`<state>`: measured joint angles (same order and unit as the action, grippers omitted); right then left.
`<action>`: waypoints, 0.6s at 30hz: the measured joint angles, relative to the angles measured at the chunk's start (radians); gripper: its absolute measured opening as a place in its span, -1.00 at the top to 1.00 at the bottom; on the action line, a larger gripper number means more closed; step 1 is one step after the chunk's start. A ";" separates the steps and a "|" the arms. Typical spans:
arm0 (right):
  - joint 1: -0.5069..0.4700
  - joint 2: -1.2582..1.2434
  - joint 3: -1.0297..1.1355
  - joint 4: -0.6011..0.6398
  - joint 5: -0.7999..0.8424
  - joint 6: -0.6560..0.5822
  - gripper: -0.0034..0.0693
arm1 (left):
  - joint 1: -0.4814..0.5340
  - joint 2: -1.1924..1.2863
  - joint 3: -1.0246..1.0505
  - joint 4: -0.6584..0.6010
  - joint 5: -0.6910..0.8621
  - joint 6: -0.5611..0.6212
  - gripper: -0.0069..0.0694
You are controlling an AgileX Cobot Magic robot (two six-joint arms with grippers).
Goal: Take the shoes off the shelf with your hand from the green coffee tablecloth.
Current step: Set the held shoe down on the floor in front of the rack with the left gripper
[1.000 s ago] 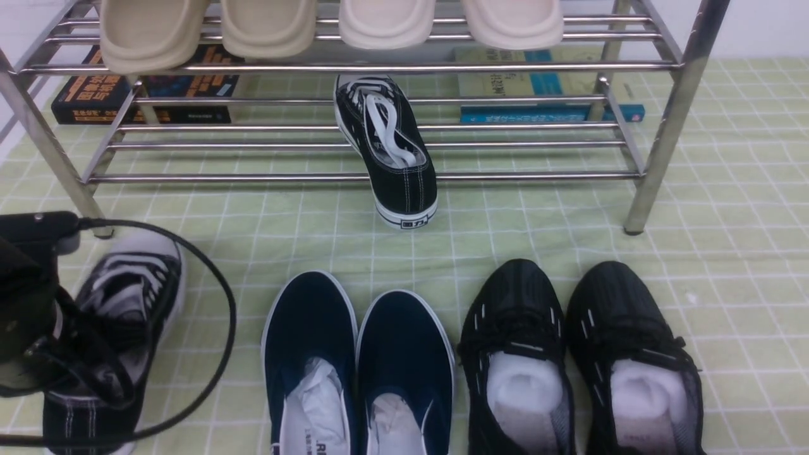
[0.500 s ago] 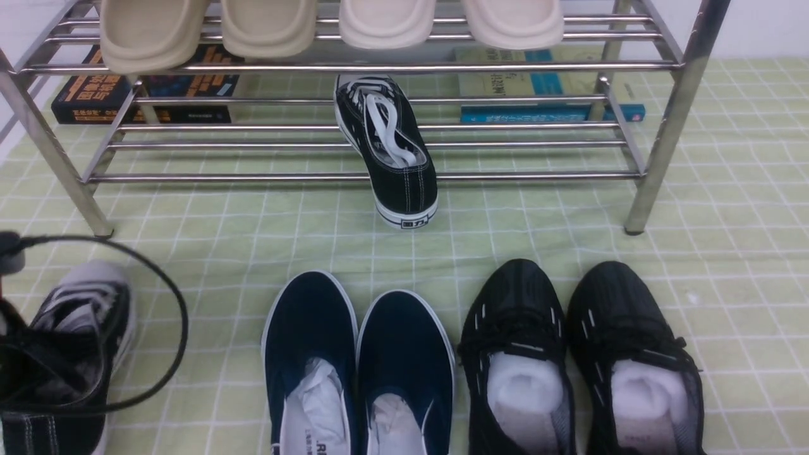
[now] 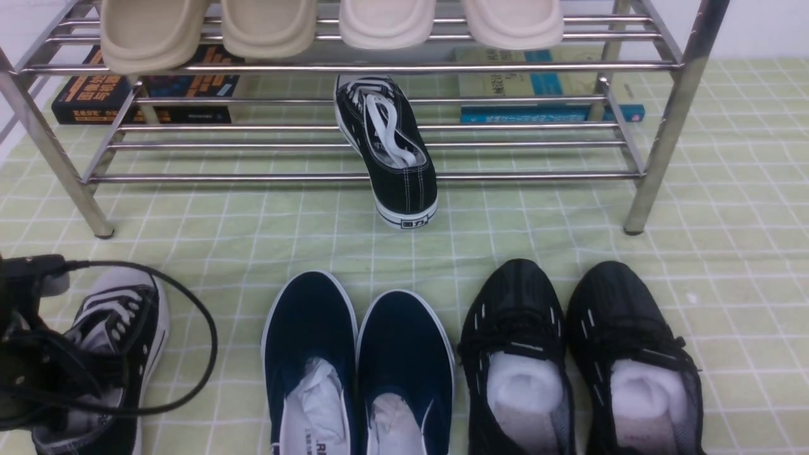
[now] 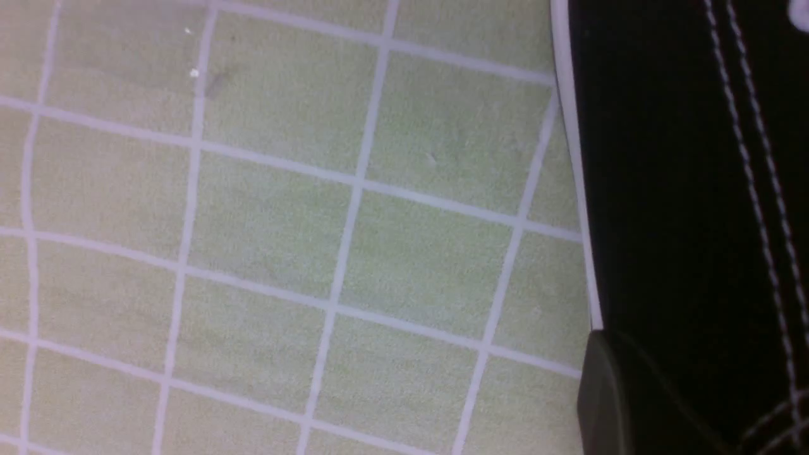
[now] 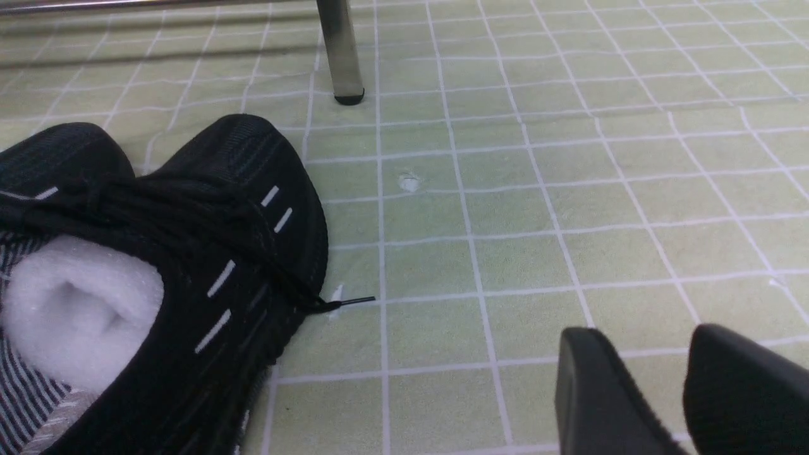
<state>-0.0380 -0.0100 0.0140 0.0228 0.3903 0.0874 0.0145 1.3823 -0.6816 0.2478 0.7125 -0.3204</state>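
- Since a second ago, the left gripper and the near sneaker under it have moved out toward the left edge and partly back. Nothing else has shifted.
- The green coffee tablecloth fills the scene. It is pale green with a white grid and lies slightly wrinkled.
- The shelf stands across the far side. It has two tiers of shiny chrome tubes on thick round legs.
- Beige slippers sit on the upper tier, and books lie flat behind the rack.
- Black mesh shoes with white dashes stand on the near right, navy slip-ons beside them in the middle.
- The far sneaker is black canvas with white laces, stitching and sole. It lies on the lower tier, its heel hanging over the front rail.
- The near sneaker is off the rack at the near left, beside the slip-ons, its white toe cap pointing to the shelf. Whether its sole rests on the cloth cannot be told.
- The left gripper is bulky and black, with a looping cable. Its jaws are pressed together on the near sneaker's rear, and one finger lies against the black canvas.
- The right gripper hovers over bare cloth, its jaws slightly spread and holding nothing.
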 joint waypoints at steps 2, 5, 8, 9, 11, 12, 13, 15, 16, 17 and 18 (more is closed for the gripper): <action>0.000 0.000 0.000 0.000 0.000 0.000 0.25 | 0.000 0.006 0.000 0.000 0.004 0.000 0.72; 0.000 0.000 0.000 0.000 0.000 0.000 0.25 | 0.000 0.006 -0.002 0.000 0.010 0.000 0.61; 0.000 0.000 0.000 0.000 0.000 0.000 0.25 | 0.000 0.006 -0.002 0.001 0.015 -0.010 0.34; 0.000 0.000 0.000 0.000 0.000 0.000 0.25 | 0.000 0.006 -0.002 0.002 0.020 -0.026 0.21; 0.000 0.000 0.000 0.000 0.000 0.000 0.25 | 0.000 0.006 -0.004 0.003 0.035 -0.049 0.00; 0.000 0.000 0.000 0.000 0.000 0.000 0.25 | 0.000 0.006 -0.010 0.003 0.049 -0.060 -0.06; 0.000 0.000 0.000 0.000 0.000 0.000 0.25 | 0.000 0.006 -0.022 0.003 0.076 -0.074 -0.17; 0.000 0.000 0.000 0.000 0.000 0.000 0.25 | 0.000 0.003 -0.069 0.007 0.153 -0.088 -0.36; 0.000 0.000 0.000 0.000 0.000 0.000 0.25 | 0.000 -0.002 -0.099 0.011 0.194 -0.092 -0.42; 0.000 0.000 0.000 0.000 0.000 0.000 0.25 | 0.000 -0.008 -0.118 0.016 0.218 -0.093 -0.45; 0.000 0.000 0.000 0.000 0.000 0.000 0.25 | 0.000 -0.016 -0.152 0.021 0.257 -0.094 -0.48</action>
<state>-0.0380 -0.0100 0.0140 0.0228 0.3903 0.0874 0.0145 1.3661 -0.8337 0.2689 0.9693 -0.4146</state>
